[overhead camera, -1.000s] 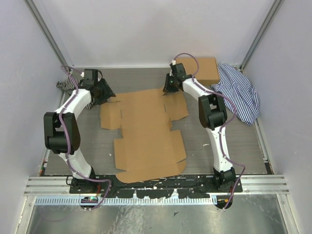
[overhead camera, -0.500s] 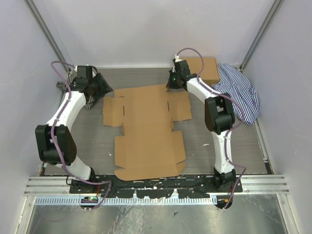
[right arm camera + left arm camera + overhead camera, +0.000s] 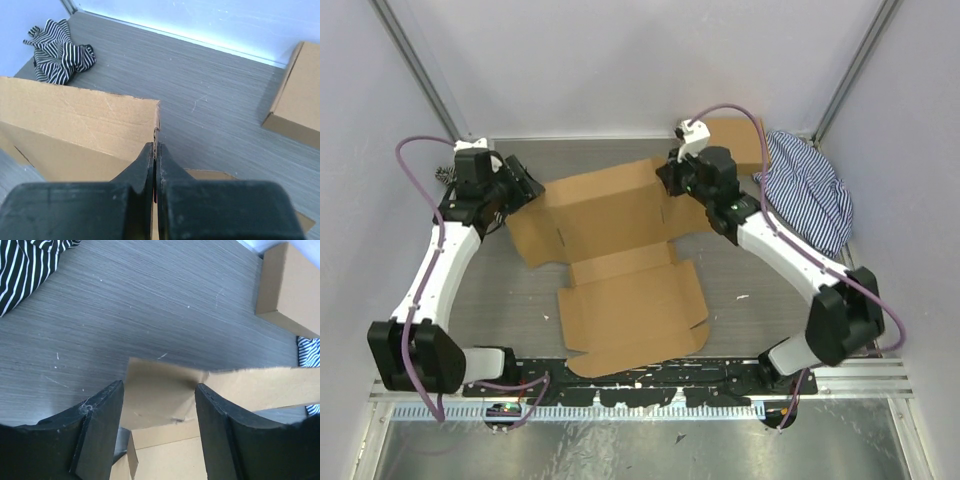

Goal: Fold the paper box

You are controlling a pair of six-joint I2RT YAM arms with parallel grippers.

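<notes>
The paper box [image 3: 630,310] is a brown die-cut sheet; its near half lies flat and its far panel [image 3: 605,205] stands tilted up. My right gripper [image 3: 668,180] is shut on the right edge of that raised panel, with the cardboard edge pinched between the fingers in the right wrist view [image 3: 155,150]. My left gripper [image 3: 525,185] is at the panel's left end. In the left wrist view its fingers stand wide apart [image 3: 160,400] with a side flap [image 3: 160,395] of the box in the gap, not pinched.
A ready-made brown box [image 3: 740,140] sits at the back right, also in the left wrist view [image 3: 287,290] and the right wrist view [image 3: 295,105]. A striped cloth [image 3: 810,190] lies right of it. Another striped cloth [image 3: 448,175] lies at the back left by the wall.
The far panel of the sheet went from lying flat to standing tilted up. Both grippers rose and moved toward the near side with it.
</notes>
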